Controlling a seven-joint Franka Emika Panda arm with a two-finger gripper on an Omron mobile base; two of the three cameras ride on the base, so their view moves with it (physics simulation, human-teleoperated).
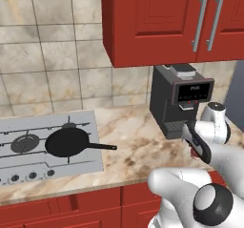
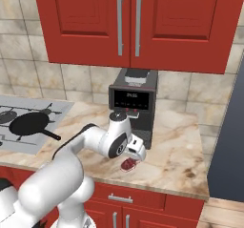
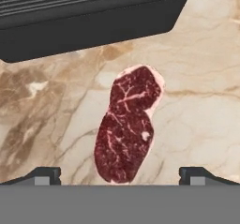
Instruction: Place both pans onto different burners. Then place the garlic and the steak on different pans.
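Directly beneath my gripper lies the steak, a flat piece of dark red raw meat with pale streaks and a pale edge, resting on the marble counter. In the hand view the two dark fingertips stand wide apart, one on each side of the steak's near end, and nothing is held between them. Just beyond the steak, away from my hand, is the black base of the coffee machine.

From the right base view, the gripper points down over the steak, right in front of the coffee machine. The white arm reaches to it from the lower left.

Well off to the left of my hand, a black pan sits on a burner of the silver cooktop, its handle pointing toward the gripper's side. Another burner lies bare just beyond that pan. Red cabinets hang above.
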